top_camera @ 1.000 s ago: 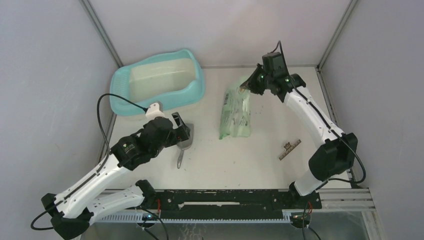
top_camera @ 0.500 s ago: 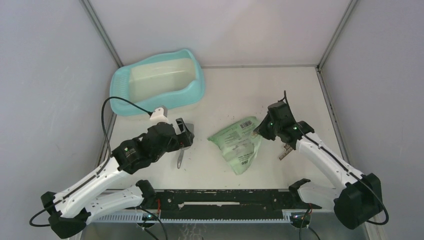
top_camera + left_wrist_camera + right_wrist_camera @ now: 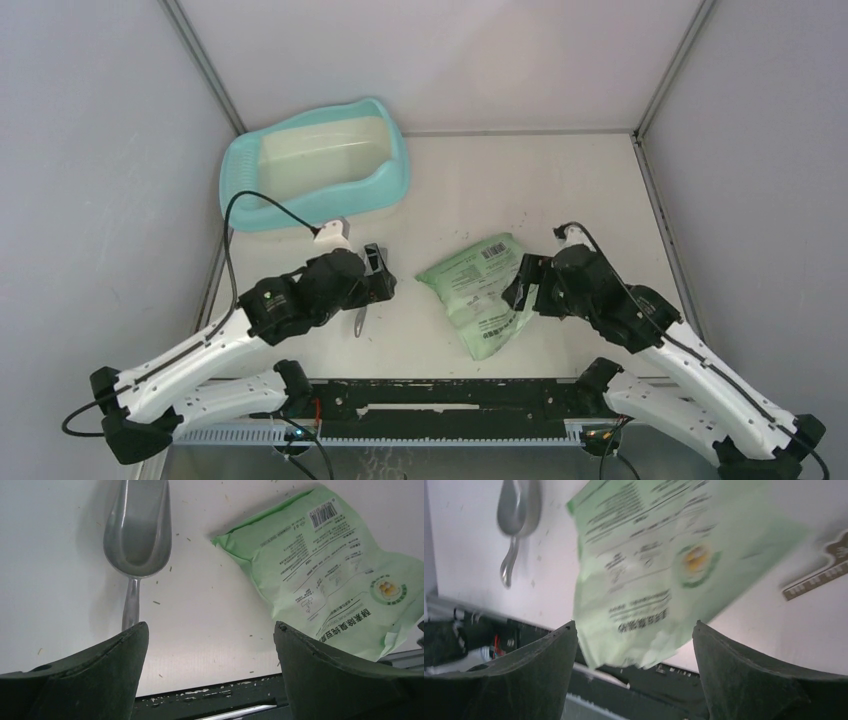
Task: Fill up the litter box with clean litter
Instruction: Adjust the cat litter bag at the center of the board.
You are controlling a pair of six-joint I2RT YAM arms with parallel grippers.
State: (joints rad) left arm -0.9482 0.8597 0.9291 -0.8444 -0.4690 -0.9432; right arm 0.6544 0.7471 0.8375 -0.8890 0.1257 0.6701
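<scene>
Dark-green fingers of the right gripper stand wide apart, holding nothing, over the near end of the green printed litter bag, which lies flat on the white table. The left gripper, likewise spread, hovers over the metal scoop. The turquoise litter box sits at the far left corner, well apart from both.

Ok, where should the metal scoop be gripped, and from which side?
Probably by its thin handle, from straight above. The scoop lies flat, bowl up and away from the arms, handle toward them; the left fingers, open, are closest and should span the handle crosswise.
</scene>
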